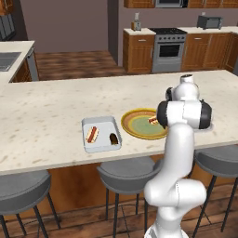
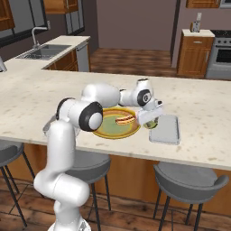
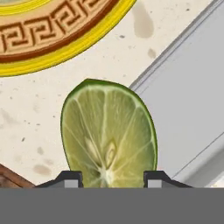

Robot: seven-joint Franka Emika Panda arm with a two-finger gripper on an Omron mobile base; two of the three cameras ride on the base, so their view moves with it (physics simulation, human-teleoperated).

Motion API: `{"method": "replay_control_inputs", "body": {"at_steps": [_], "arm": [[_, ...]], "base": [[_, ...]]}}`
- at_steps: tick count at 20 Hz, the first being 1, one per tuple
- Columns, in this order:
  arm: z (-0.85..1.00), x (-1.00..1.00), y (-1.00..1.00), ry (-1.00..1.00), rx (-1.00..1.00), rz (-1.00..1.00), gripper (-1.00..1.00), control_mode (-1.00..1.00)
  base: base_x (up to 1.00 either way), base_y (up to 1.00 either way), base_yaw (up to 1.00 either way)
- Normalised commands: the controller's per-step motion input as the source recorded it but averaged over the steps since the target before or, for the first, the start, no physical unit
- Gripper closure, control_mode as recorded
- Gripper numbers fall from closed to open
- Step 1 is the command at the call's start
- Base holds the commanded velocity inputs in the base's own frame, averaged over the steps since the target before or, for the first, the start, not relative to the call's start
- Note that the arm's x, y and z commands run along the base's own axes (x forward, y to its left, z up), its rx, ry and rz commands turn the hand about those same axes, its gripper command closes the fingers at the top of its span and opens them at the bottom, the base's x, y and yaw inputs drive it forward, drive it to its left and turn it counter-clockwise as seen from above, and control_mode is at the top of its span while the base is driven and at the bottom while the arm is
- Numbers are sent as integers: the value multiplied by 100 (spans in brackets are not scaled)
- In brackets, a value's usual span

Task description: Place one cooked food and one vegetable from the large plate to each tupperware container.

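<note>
Flat, even rendered light falls from overhead, with no glare or hot spots. The counter [image 1: 56, 116] is bright, while the far room at 12 o'clock sits dimmer. Soft shadows pool under the stools [image 1: 125, 174] at 6 o'clock. Base views look slightly soft and pixelated; the lime [image 3: 108, 131] close-up is sharp.

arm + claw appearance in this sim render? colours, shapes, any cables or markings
The arm is made of glossy white rounded segments with dark, almost black rings at the joints. The hand is a white boxy block. The claw ends in two small dark finger tips with pale grey faces. No cables or markings are visible.
</note>
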Motion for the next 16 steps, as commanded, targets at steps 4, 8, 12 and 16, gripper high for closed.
{"method": "replay_control_inputs", "body": {"at_steps": [4, 8, 12, 16], "arm": [[56, 36, -72, -5, 13, -38, 100, -100], [5, 8, -45, -16, 21, -29, 100, -100], [-49, -26, 0, -35, -4, -10, 100, -100], [-80, -96, 31, -76, -71, 4, 100, -100]], "base": [[0, 0, 0], [0, 0, 0], [0, 0, 0], [0, 0, 0]]}}
